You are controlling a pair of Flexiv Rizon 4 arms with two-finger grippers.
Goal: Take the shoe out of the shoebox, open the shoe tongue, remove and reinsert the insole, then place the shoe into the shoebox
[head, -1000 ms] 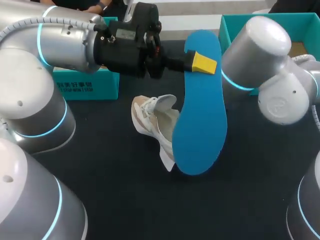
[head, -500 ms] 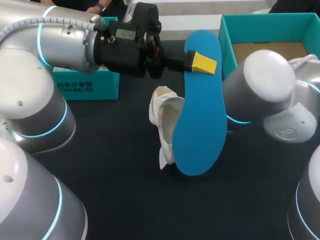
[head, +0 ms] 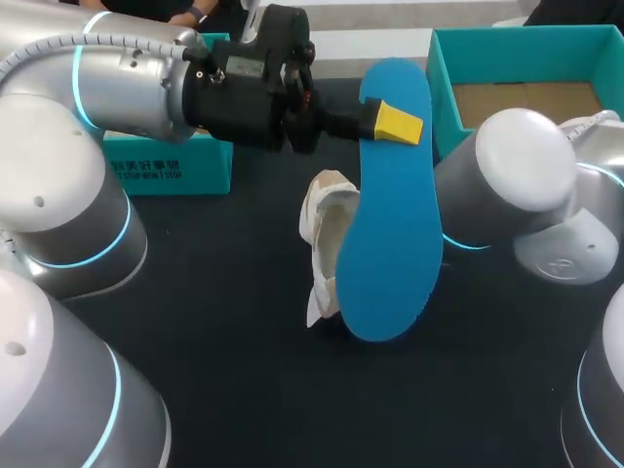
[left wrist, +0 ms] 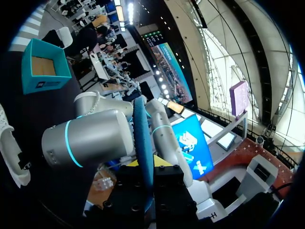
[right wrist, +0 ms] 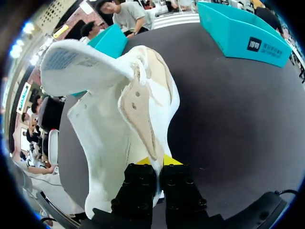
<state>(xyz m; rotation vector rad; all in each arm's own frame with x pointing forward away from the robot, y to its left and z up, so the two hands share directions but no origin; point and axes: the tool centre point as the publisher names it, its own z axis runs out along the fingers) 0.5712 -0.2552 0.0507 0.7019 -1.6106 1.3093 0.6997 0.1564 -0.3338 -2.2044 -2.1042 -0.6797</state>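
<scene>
Dark tabletop, seen from the head view. Far left: teal cardboard box, printed side facing out. Next, the left gripper is clamped narrow on the flat blue foam insole, which is held up over mid-table; in the left wrist view the insole runs edge-on between its fingers. The white shoe is tipped on edge just beside the insole, partly hidden behind it. The right gripper pinches the shoe's upper edge, jaws nearly together. Far right: open teal shoebox, brown floor visible.
</scene>
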